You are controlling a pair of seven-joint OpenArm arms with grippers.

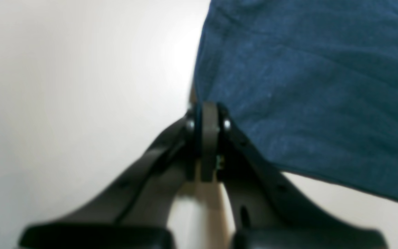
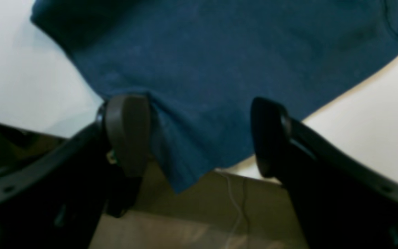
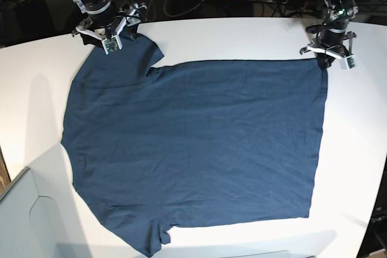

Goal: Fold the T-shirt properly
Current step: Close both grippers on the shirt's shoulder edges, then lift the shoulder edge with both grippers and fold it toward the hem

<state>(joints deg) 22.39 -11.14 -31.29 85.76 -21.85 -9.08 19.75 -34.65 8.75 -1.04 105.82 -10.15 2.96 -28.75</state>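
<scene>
One T-shirt (image 3: 199, 149), dark navy, spread flat on white desk (image 3: 242, 37); no containers. Two pincers: left pincer (image 1: 208, 114) clamped on hem corner at desk's far edge; right pincer (image 2: 199, 138) with jaws spread wide, astride sleeve corner draped over desk edge.
</scene>
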